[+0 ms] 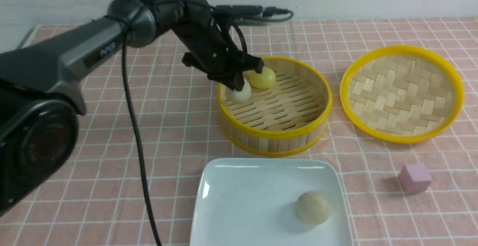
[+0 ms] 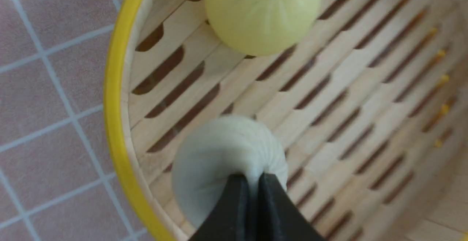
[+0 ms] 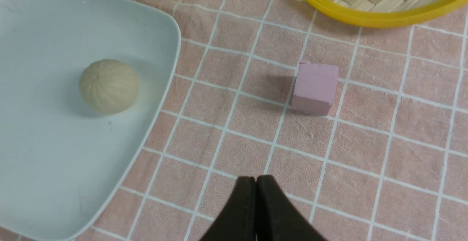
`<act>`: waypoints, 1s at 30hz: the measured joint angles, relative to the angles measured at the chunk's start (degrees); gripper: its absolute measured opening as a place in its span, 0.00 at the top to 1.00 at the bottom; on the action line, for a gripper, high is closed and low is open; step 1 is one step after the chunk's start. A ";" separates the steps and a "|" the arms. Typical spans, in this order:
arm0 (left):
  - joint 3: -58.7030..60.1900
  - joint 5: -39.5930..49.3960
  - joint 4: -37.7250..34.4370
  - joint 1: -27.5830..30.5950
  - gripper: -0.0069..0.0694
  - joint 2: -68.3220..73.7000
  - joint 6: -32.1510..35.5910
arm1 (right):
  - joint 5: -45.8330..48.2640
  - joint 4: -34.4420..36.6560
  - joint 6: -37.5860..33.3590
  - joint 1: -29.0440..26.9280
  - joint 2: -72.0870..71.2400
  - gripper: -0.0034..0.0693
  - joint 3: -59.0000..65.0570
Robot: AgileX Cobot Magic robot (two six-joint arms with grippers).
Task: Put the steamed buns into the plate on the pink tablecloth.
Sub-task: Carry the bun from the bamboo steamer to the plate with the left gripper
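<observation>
My left gripper (image 1: 238, 85) reaches into the bamboo steamer basket (image 1: 274, 134) and is shut on the top of a pale steamed bun (image 1: 239, 94) that is being lifted near the basket's left wall. In the left wrist view the fingertips (image 2: 239, 188) pinch that bun's (image 2: 219, 149) pleated top. A yellow bun (image 1: 262, 78) lies just behind it, also in the left wrist view (image 2: 261, 12). A second pale bun (image 1: 313, 207) lies on the white plate (image 1: 231, 201) on the pink tablecloth (image 1: 112, 164). My right gripper (image 3: 256, 179) is shut and empty above the cloth, right of the plate (image 3: 44, 168).
The woven steamer lid (image 1: 403, 138) lies upside down right of the basket. A small pink cube (image 1: 414, 178) sits on the cloth right of the plate and shows in the right wrist view (image 3: 315, 87). A black cable (image 1: 138, 145) hangs from the left arm.
</observation>
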 joint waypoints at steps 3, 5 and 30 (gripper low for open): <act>-0.11 8.98 -0.77 0.00 0.88 -8.88 -0.41 | -0.06 0.00 0.00 0.00 0.00 0.93 0.00; -0.16 13.06 -1.73 0.00 0.88 -12.18 -0.45 | -0.11 0.00 0.00 0.00 0.00 0.93 0.00; 33.34 -2.64 5.28 -14.12 0.62 -13.20 -20.99 | -0.11 0.18 0.16 0.00 0.00 0.91 0.00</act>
